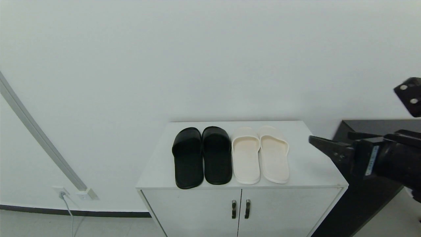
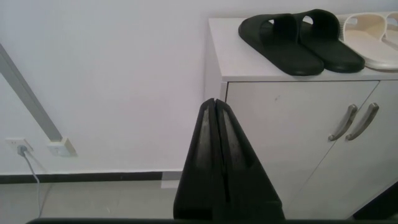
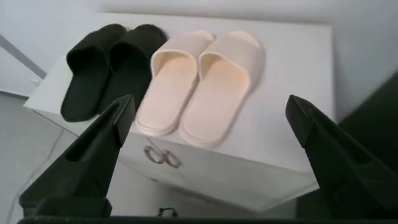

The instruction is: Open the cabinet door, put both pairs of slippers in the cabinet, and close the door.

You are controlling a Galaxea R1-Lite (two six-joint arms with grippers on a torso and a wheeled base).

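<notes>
— how far along was it?
— nothing done. black slippers point(image 1: 201, 156) and white slippers point(image 1: 260, 154) sat side by side on top of the cabinet point(image 1: 279, 210), doors shut.
— your grippers?
— my right gripper point(image 3: 210, 104) gaped empty near the white slippers; my left gripper point(image 2: 215, 102) was pinched closed on nothing, left of the cabinet.

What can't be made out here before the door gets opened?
- Cabinet interior: behind the closed doors, every view.
- Cabinet's lower part: cut off by the bottom edge, head view.
- White slippers: partly cut off by the picture's edge, left wrist view.
- Part of the cabinet front: covered by the shut left gripper, left wrist view.
</notes>
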